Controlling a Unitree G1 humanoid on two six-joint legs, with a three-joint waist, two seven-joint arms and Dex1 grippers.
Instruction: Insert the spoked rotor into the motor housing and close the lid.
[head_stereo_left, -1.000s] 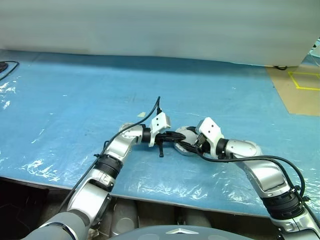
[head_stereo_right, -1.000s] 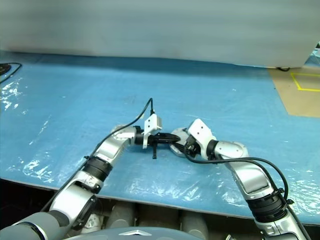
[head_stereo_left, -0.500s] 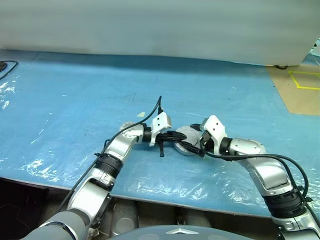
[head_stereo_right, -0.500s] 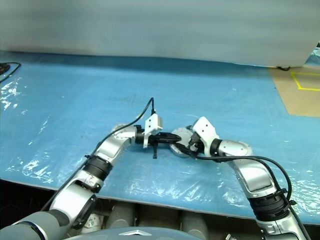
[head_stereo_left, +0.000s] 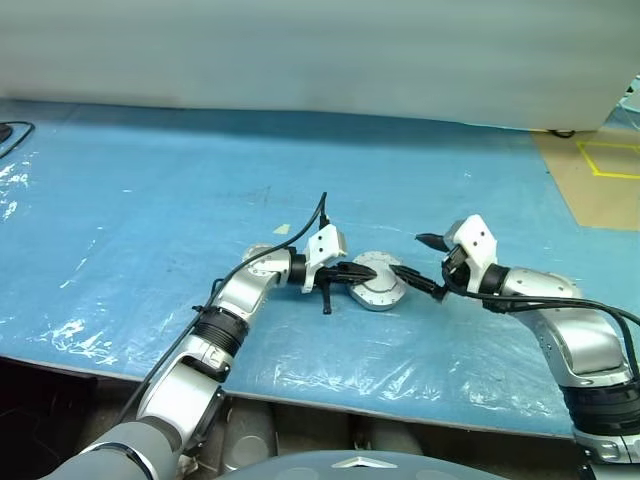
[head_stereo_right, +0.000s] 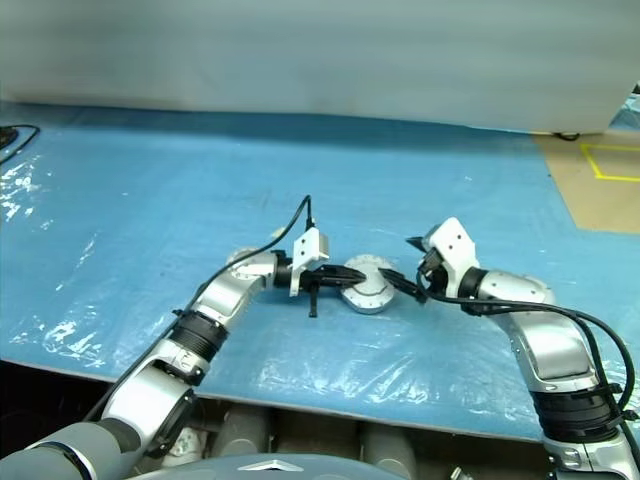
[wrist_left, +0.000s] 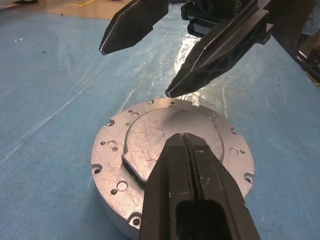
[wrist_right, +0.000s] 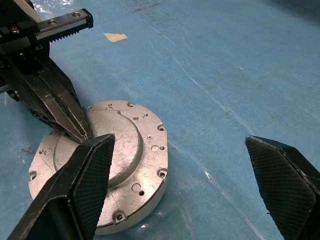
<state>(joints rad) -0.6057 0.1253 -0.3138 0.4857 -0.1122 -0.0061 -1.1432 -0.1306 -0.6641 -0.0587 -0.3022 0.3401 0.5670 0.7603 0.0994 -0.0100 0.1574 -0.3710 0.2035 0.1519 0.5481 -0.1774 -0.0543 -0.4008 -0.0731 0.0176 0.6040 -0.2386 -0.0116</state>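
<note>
No text, label, brand or number can be read in these views. The silver lid (wrist_left: 170, 150) carries only scratches and small screw holes, and the small pale tag (wrist_right: 115, 36) on the blue sheet (head_stereo_left: 150, 200) looks blank, as far as I can see.

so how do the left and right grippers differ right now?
The left gripper is shut, its black fingers pressed together and resting on top of the round silver motor assembly. The right gripper is wide open, empty, and sits beside the assembly without touching it. The left points toward the robot's right, the right points back at it. Both have two black fingers and hover low over the blue table.
</note>
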